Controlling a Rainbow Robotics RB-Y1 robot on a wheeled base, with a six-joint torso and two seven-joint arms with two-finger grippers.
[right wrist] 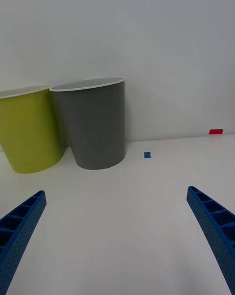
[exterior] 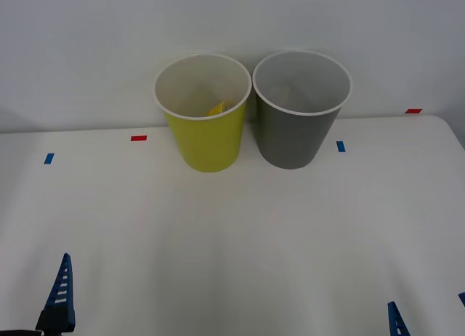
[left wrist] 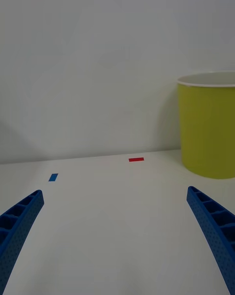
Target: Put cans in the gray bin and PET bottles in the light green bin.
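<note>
No writing can be read anywhere — the bins are plain and the bit of yellow inside the green one is too small to show print. The table (exterior: pixel 232 234) is white and matte, backed by a bare pale wall (exterior: pixel 232 23). Small tape marks sit on it: a blue one (exterior: pixel 49 158) and a red one (exterior: pixel 138 138) on the left, another blue one (exterior: pixel 341 146) just right of the gray bin, and another red one (exterior: pixel 413 111) at the far right edge.

The green bin (exterior: pixel 203 114) and the gray bin (exterior: pixel 299 110) stand upright at the back of the table, side by side, rims nearly touching, green on the left. A sliver of the yellow bottle (exterior: pixel 219 108) shows inside the green bin, low against its near wall.

The left hand (left wrist: pixel 115 236) hovers over the near left of the table, its 2 blue fingers spread wide, holding nothing — well short of the green bin. The right hand (right wrist: pixel 115 236) sits at the near right, likewise spread and empty, facing both bins from well apart.
</note>
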